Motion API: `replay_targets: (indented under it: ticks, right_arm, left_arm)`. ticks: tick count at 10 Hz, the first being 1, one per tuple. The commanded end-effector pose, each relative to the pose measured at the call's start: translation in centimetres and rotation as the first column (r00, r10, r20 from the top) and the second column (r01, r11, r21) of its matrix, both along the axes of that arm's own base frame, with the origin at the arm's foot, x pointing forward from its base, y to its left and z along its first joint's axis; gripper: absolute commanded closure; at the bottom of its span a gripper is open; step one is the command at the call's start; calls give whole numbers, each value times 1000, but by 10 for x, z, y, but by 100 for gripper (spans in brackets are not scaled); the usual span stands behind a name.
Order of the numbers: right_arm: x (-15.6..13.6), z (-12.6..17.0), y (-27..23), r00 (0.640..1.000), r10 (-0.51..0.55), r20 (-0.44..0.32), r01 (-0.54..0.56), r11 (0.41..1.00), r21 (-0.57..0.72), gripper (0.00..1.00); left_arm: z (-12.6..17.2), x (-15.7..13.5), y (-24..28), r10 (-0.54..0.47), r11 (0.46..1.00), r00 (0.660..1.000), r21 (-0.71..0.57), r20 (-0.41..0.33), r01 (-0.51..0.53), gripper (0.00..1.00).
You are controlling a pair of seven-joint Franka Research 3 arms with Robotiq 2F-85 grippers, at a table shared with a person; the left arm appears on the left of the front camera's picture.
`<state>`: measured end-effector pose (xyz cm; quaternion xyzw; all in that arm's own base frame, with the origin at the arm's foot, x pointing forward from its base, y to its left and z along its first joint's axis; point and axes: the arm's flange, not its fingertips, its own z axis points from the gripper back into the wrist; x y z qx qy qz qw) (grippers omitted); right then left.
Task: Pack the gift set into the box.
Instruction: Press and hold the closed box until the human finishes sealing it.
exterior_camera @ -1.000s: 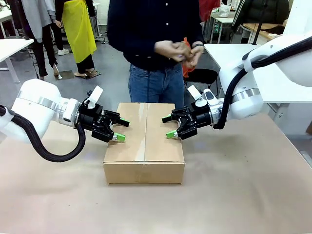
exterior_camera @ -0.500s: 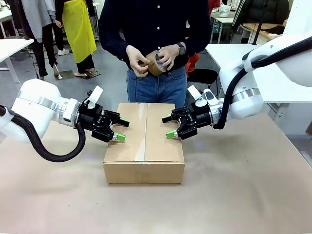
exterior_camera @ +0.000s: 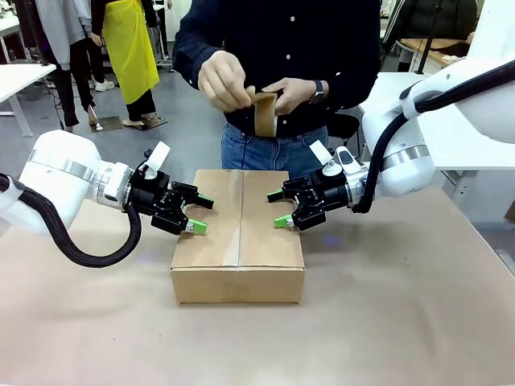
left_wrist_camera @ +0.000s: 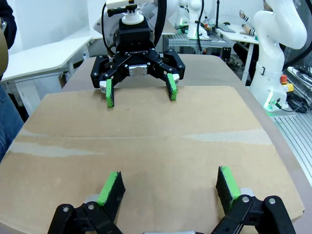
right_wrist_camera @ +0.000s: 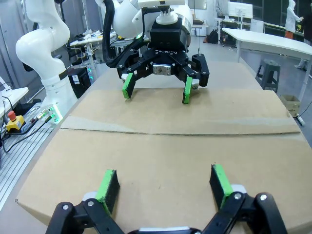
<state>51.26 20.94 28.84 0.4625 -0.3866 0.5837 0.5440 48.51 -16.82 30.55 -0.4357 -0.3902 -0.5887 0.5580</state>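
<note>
Cardboard carton (exterior_camera: 238,233), brown and corrugated, sits closed at mid-table with its top seam not yet taped shut. Left gripper (exterior_camera: 198,214) and right gripper (exterior_camera: 278,208) face each other across the carton top from opposite sides, each with its green-padded fingers spread apart and holding nothing. At the far side, a person's hands (exterior_camera: 229,81) hold a roll of brown tape (exterior_camera: 265,113) above the carton.
</note>
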Motion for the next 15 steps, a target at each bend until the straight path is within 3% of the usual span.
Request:
replay_targets:
  ticks: [1,15]
  right_arm:
    - [-2,-2,0,1000,-5,-6,5,1000,-8,0]
    - [-2,-2,0,1000,-5,-6,5,1000,-8,0]
  left_arm:
    - [-1,-2,2,5,1000,1000,7,0,-5,0]
    - [-1,-2,2,5,1000,1000,7,0,-5,0]
